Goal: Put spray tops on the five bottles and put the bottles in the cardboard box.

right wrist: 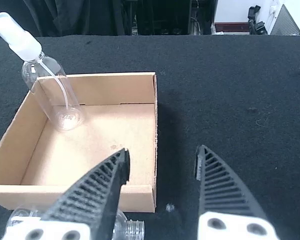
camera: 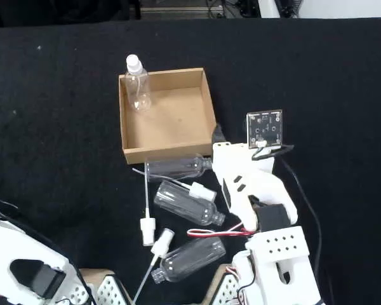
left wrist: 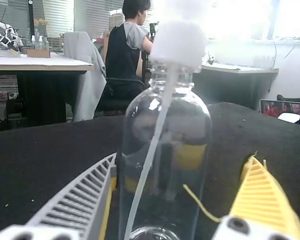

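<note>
**Five light bottles: two capped, three bare**

The bottles look empty, clear and thin-walled. They should weigh almost nothing, roll readily on their sides and slip out of a loose pinch, while a hard squeeze would likely dent them. I would take each one across the mid-barrel and leave the threaded neck free. The spray tops are best held by the white head, since the dip tube looks whippy.

In the high view the cardboard box (camera: pixel 168 153) sits at 12 o'clock of the clutter. A capped bottle (camera: pixel 138 89) stands in its 10 o'clock corner. Three bare bottles lie on the surface (camera: pixel 317 76) at the box's 6 o'clock: one along the front wall (camera: pixel 178 168), one below it (camera: pixel 185 203), and one lowest (camera: pixel 189 259). Three loose spray tops (camera: pixel 147 230) (camera: pixel 162 241) (camera: pixel 203 190) lie among them.

The right wrist view adds the right end effector (right wrist: pixel 163 151), spread and empty over the box's front wall, with a threaded neck (right wrist: pixel 132 229) beneath it.

The left wrist view supplies the fifth bottle (left wrist: pixel 165 140), capped and upright inside the spread left end effector (left wrist: pixel 182 160). The grey finger (left wrist: pixel 80 200) is just beside it and the yellow finger (left wrist: pixel 262 195) is apart.
</note>
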{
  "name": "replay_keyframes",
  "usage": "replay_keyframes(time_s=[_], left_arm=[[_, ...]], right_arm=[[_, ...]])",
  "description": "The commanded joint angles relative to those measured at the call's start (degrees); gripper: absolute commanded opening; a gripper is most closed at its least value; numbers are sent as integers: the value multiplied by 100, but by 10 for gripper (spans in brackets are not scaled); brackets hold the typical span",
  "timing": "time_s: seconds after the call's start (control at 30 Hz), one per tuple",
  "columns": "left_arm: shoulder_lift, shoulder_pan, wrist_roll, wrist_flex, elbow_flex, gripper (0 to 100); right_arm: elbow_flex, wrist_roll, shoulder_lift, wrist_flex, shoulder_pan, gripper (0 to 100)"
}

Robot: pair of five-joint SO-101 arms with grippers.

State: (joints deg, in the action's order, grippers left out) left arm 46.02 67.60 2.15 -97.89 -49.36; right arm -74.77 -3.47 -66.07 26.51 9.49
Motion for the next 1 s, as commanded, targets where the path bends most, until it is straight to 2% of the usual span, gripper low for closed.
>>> replay_keyframes(time_s=[0.0, 0.17, 0.43, 0.8, 0.87, 0.97], left_arm=[[-79, 31, 70, -149, 171, 350], [-378, 57, 70, -158, 101, 351], [-1811, 40, 79, -123, -796, 350], [-2242, 4, 26, -114, -1279, 350], [-2541, 4, 26, 167, -1525, 352], [-3288, 22, 44, 1020, -1727, 354]], right_arm=[[66, 0, -145, -167, 70, 198], [66, 0, -145, -167, 70, 198], [66, 0, -145, -167, 70, 198], [66, 0, -145, -167, 70, 198], [66, 0, -145, -167, 70, 198], [66, 0, -145, -167, 70, 198]])
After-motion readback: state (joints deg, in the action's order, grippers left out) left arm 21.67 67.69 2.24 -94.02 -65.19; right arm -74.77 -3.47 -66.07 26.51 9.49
